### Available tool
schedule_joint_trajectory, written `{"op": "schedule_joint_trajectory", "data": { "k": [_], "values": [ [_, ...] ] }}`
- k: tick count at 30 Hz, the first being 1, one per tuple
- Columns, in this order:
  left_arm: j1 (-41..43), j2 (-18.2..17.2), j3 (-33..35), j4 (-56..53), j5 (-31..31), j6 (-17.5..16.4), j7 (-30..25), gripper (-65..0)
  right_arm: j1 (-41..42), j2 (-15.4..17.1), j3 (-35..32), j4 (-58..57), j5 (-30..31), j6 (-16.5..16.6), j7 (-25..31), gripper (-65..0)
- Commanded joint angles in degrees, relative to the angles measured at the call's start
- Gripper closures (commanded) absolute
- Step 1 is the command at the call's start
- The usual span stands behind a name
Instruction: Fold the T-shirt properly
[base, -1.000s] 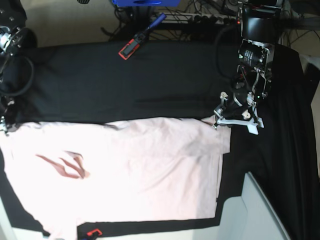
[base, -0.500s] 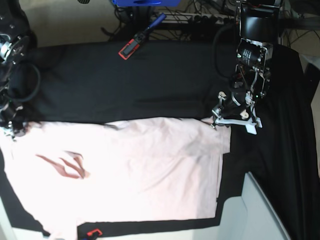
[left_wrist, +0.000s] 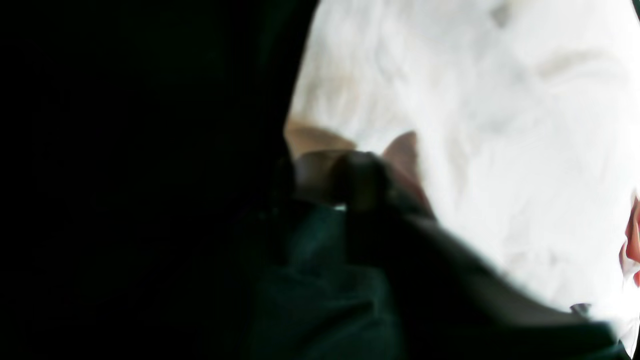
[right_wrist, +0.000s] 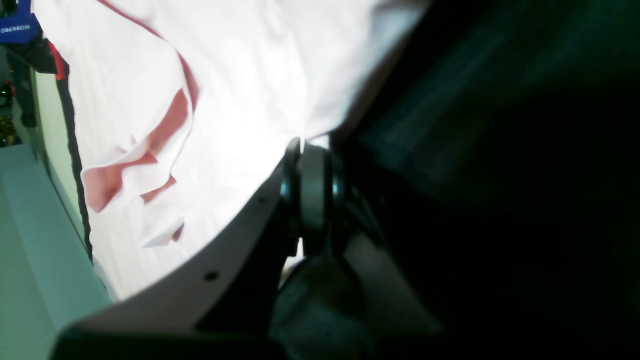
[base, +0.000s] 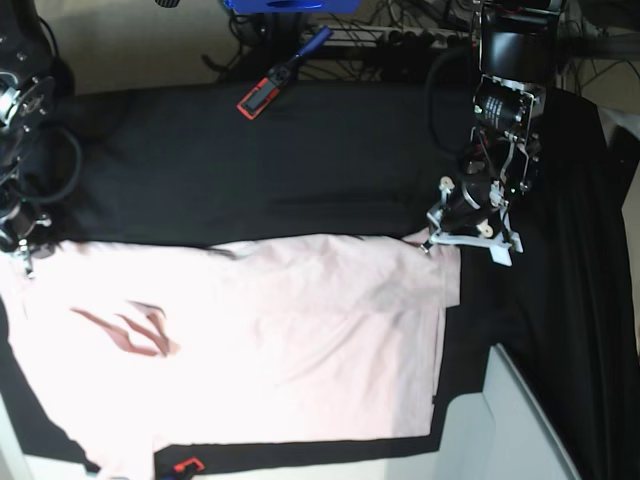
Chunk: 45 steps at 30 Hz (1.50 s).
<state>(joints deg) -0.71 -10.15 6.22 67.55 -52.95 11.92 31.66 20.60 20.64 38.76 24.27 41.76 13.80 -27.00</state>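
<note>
Fingers on your right gripper are pressed together on the edge of the T-shirt; the right wrist view shows pale fabric running right into the closed tips. Your left gripper sits at the shirt's far corner on the base view's right side, and its fingers are still partly open and closing with a small fold of cloth between them, though that wrist view is dark and blurred, so the grip itself is hard to confirm.

You have the T-shirt lying flat on the black table cloth, spread wide across the near half of it, pale pink, wrinkled. A dark red crease mark shows on the shirt's left part in the base view. Both grippers are at the shirt's far edge, 1 at each end of that edge, well apart from each other.

Beyond the shirt, near the cloth's far edge, a red and black clamp with a blue handle lies. A small red object peeks out at the shirt's near edge. A pale panel sits off the shirt's near right corner.
</note>
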Motion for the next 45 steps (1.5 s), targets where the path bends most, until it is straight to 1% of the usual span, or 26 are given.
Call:
{"op": "schedule_joint_trajectory", "data": {
  "k": [1, 3, 7, 11, 13, 16, 19, 23, 27, 31, 35, 37, 39, 42, 45],
  "values": [
    [-0.3, -0.4, -0.1, 0.9, -0.4, -0.3, -0.2, 0.0, 0.4, 1.5, 0.0, 1.3, 0.4, 0.8, 0.6, 0.0],
    [-0.1, -0.5, -0.1, 0.9, -0.4, -0.3, -0.2, 0.0, -0.5, 2.3, 0.0, 2.8, 0.4, 0.8, 0.5, 0.0],
    [1.0, -0.5, -0.5, 1.9, -0.4, -0.3, -0.2, 0.0, -2.5, 2.3, 0.0, 6.1, 0.4, 0.9, -1.6, 0.0],
    [3.2, -0.8, -0.5, 7.3, -0.4, -0.3, 0.1, 0.0, -5.3, 2.4, 0.4, 10.5, 0.6, 0.9, -2.1, 0.0],
    [4.4, -1.8, 0.0, 9.9, -0.4, 0.0, 0.2, 0.0, -6.6, 2.4, 0.4, 12.3, 0.7, 0.9, -2.5, 0.0],
    [6.2, -2.1, -0.6, 11.8, -0.4, 0.0, 0.3, 0.0, -8.2, 2.4, 0.7, 14.3, 0.7, 0.9, -5.7, 0.0],
    [7.4, -2.9, -0.6, 12.3, -0.4, 0.0, 0.3, 0.0, -9.6, 2.3, 1.5, 16.2, 0.7, 0.9, -7.5, 0.0],
    [10.0, -3.3, -0.6, 13.5, -0.4, 0.0, 0.3, 0.0, -11.9, 0.9, 6.3, 20.8, 0.7, 0.9, -11.0, 0.0],
    [13.1, -3.3, -0.6, 16.4, -0.4, 0.0, 0.2, 0.0, -14.1, 0.8, 8.4, 25.1, 0.7, 0.9, -15.1, 0.0],
    [15.3, -4.0, -0.6, 18.4, -0.4, 0.0, 0.2, 0.0, -17.0, -1.3, 12.0, 29.3, 0.7, 0.9, -18.0, 0.0],
    [18.2, -4.1, -0.6, 20.4, -0.4, 0.0, 0.3, 0.0, -19.9, -2.1, 13.0, 32.7, 0.7, 0.9, -20.4, 0.0],
    [19.5, -4.7, -0.6, 20.9, -0.4, 0.0, 0.1, 0.0, -21.6, -2.4, 13.0, 34.2, 0.7, 0.9, -21.0, 0.0],
    [20.5, -5.3, -0.6, 21.6, -0.4, 0.0, 0.0, 0.0, -23.5, -3.5, 13.1, 36.2, 0.7, 0.9, -20.8, 0.0],
    [22.5, -5.3, -0.6, 22.3, -0.4, 0.0, 0.0, 0.0, -26.0, -4.8, 13.1, 39.1, 0.7, 0.9, -20.8, 0.0],
    [24.5, -5.3, -0.6, 22.5, -0.4, 0.0, -0.1, 0.0, -27.8, -5.2, 13.1, 41.1, 0.7, 0.9, -21.0, 0.0]
  ]
}}
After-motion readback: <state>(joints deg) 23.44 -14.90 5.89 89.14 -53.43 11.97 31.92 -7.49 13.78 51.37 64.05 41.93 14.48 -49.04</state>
